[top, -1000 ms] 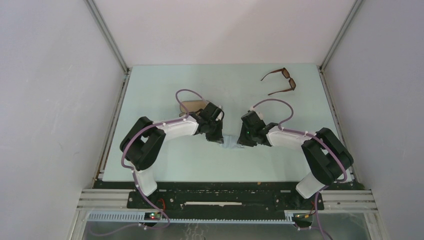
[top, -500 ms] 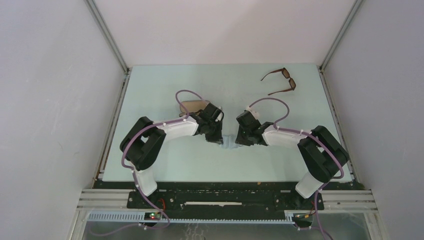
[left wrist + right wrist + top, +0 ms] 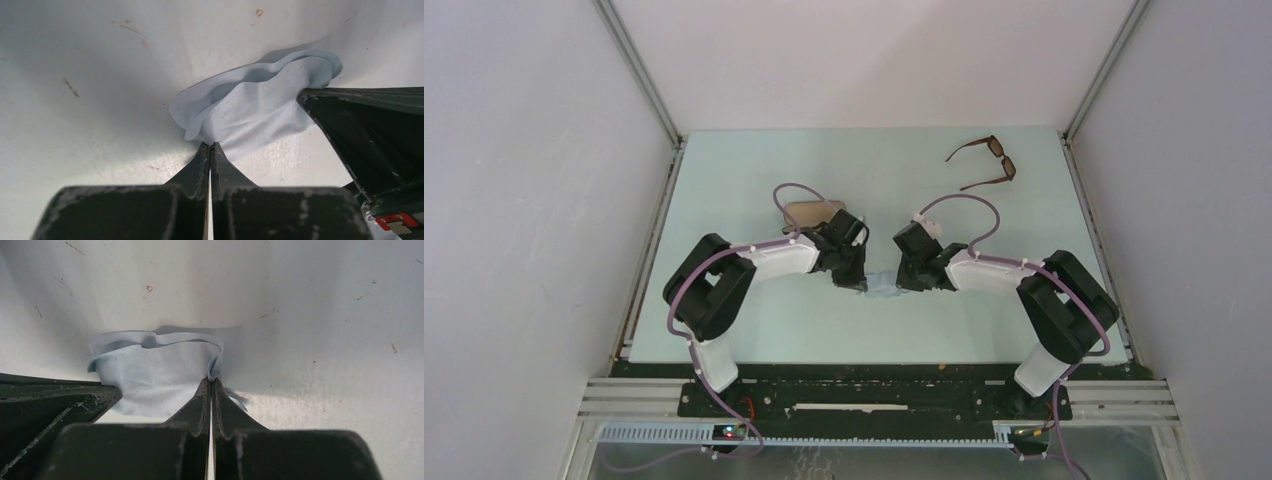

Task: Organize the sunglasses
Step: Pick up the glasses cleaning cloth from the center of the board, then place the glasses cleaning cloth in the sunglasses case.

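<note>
A small pale blue cleaning cloth (image 3: 255, 110) is pinched at mid bench (image 3: 754, 170), the left jaws and the right jaws each clamped on an edge. The brown-framed sunglasses (image 3: 989, 160) lie untouched at the far right, unfolded. Cloth folding is judged underway; next, its edges must be met squarely.

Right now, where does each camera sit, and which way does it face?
Top external: above, behind the robot, looking down at table and sunglasses; left arm, right arm show.
Left wrist: faces down along the left gripper, shut on the blue cloth.
Right wrist: likewise, along the right gripper.
Wrist views share that cloth.
</note>
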